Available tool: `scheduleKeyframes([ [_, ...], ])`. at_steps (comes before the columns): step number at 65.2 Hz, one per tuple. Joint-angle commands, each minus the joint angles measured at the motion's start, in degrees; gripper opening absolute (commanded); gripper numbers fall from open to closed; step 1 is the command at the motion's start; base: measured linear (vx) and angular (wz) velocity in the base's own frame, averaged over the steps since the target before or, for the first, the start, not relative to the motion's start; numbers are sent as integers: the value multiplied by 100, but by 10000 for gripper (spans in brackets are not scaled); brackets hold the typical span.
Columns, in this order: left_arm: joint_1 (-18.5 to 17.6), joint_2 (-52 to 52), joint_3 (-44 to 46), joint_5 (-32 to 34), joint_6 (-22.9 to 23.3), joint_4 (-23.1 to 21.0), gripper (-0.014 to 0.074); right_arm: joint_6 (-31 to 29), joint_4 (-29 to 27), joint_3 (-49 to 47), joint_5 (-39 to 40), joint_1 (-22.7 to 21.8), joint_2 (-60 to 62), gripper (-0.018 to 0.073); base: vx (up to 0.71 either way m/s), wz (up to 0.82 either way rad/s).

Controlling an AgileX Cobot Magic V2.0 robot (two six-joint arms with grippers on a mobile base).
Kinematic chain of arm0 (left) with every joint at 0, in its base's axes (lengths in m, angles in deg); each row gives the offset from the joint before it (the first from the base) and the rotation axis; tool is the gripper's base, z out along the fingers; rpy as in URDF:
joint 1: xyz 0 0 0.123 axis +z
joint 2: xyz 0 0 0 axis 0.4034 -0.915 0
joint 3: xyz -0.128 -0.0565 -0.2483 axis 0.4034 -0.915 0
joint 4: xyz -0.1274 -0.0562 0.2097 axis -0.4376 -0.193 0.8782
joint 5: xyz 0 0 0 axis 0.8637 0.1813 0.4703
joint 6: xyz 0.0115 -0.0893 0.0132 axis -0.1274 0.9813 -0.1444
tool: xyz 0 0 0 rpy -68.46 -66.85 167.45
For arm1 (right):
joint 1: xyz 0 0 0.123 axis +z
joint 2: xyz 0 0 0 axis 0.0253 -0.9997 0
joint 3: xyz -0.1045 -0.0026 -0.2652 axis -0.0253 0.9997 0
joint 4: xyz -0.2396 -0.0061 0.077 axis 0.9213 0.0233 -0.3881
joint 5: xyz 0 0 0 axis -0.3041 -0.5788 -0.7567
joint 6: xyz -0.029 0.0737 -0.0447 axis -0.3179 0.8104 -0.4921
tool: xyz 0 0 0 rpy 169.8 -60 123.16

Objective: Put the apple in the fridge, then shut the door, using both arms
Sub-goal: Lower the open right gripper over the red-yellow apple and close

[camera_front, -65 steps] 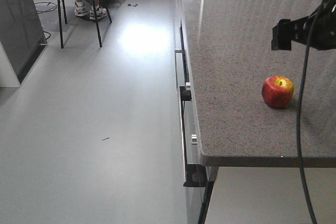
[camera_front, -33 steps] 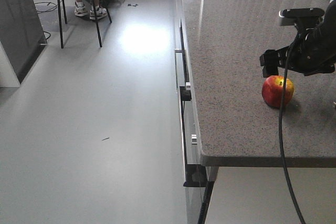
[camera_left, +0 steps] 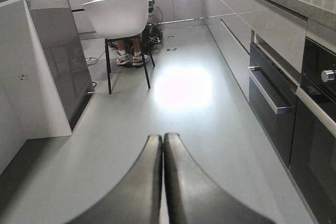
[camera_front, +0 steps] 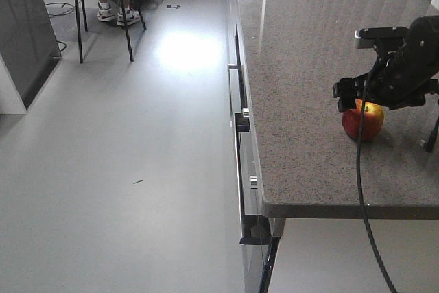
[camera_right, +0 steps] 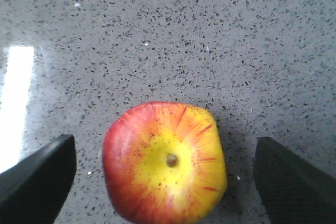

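The right gripper (camera_right: 164, 150) is released, and its two fingers (camera_right: 39, 177) are spread wide and point down at the countertop (camera_front: 302, 87). This spread appears chosen so that the fingers can pass either side of the fruit without touching it. The apple (camera_front: 363, 123) lies between them, stem up and roughly centred in the gap. It is clear of both fingers and rests on the speckled stone.

On the countertop, the apple stands toward the near edge and well in from the left edge above the drawer fronts (camera_front: 241, 121).

The left gripper (camera_left: 163, 145) is clenched on nothing, with its fingers pressed together. It points along the aisle floor (camera_left: 178, 108), apparently parked clear until the door work. No view shows the fridge.
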State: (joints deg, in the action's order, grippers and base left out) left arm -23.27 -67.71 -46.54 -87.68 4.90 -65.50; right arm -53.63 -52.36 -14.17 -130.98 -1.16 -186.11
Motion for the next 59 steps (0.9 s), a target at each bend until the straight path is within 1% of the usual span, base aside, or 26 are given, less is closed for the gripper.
scheduleKeyframes([
  [1,-41,87,98,396,6,14,-6,90,197,-196,342,-37,193,642,0,0],
  [19,-41,87,98,396,6,14,-6,94,203,-196,473,-37,-39,629,0,0],
  [29,-41,87,98,396,6,14,-6,119,203,-196,436,-37,-122,605,0,0],
  [41,-41,87,98,396,6,14,-6,134,203,-196,478,-37,-135,514,0,0],
  [59,-41,87,98,396,6,14,-6,61,141,-196,317,-37,19,273,0,0],
])
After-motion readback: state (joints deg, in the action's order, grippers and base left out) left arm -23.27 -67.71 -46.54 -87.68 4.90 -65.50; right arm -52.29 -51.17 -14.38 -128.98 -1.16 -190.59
